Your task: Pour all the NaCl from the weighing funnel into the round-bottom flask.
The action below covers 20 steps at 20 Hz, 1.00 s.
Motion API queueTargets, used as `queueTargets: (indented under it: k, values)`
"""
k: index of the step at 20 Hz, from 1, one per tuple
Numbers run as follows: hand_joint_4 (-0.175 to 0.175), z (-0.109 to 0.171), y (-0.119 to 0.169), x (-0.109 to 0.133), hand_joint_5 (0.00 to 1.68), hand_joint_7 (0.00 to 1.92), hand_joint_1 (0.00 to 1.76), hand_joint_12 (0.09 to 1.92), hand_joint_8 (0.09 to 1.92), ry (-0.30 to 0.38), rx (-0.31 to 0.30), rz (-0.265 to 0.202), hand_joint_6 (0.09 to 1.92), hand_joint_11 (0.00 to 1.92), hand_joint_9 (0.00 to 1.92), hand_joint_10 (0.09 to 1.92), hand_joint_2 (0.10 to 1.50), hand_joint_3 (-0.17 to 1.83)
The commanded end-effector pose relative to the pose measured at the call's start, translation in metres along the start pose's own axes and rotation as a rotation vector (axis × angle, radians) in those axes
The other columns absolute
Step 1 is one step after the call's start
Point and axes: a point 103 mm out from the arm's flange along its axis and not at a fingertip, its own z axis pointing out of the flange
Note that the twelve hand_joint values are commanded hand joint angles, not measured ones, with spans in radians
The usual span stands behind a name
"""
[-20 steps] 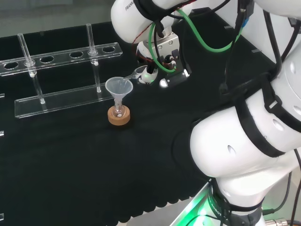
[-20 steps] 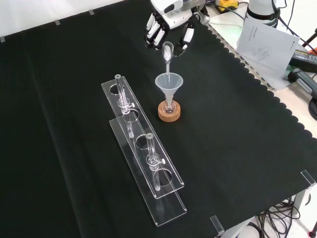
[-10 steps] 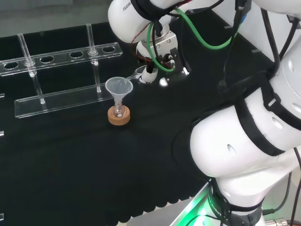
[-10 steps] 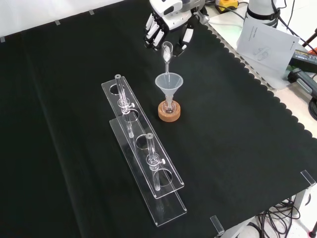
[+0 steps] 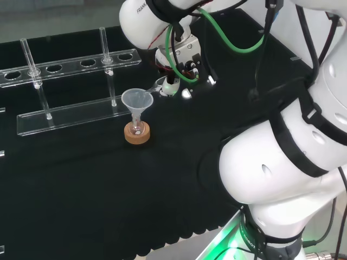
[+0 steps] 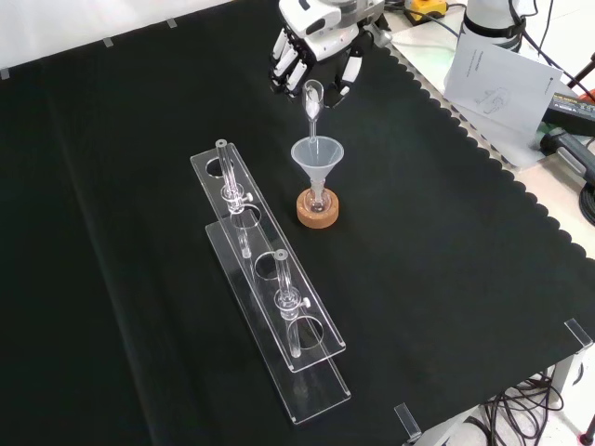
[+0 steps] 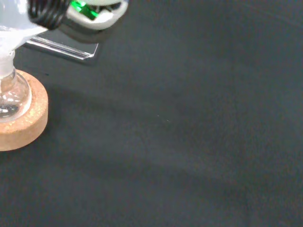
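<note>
A small round-bottom flask (image 6: pixel 317 202) stands on a cork ring (image 6: pixel 317 210) near the cloth's middle, with a clear plastic funnel (image 6: pixel 317 157) in its neck. The black and white hand (image 6: pixel 311 51) hovers just beyond it in the front view, fingers curled round a clear weighing funnel (image 6: pixel 313 99) that tilts spout-down toward the funnel's rim. In the head view the hand (image 5: pixel 174 76) is right of the funnel (image 5: pixel 136 101), and the weighing funnel (image 5: pixel 160 85) reaches left to its rim. The wrist view has the flask (image 7: pixel 10 97) and cork ring (image 7: pixel 26 124) close by.
A clear acrylic rack (image 6: pixel 265 297) with tubes lies left of the flask in the front view; in the head view the rack (image 5: pixel 65 86) sits behind it. Papers (image 6: pixel 497 79) and cables lie beyond the cloth's scalloped edge at right.
The hand has barely moved in the front view, still holding the weighing funnel. Flask, funnel and rack have not moved.
</note>
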Motion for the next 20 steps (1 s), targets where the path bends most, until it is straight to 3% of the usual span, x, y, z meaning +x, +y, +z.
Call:
queueTargets:
  k: [1,20]
  values:
    - [0.175,-0.001,0.001,0.001,1.13,0.66,1.07,0.94,0.70,-0.025,0.000,-0.002,0.90,0.97,1.12,0.27,0.76,0.58]
    - [0.175,-0.016,-0.002,0.010,1.13,0.66,1.07,0.94,0.69,-0.144,0.011,-0.015,0.89,0.98,1.12,0.26,0.76,0.58]
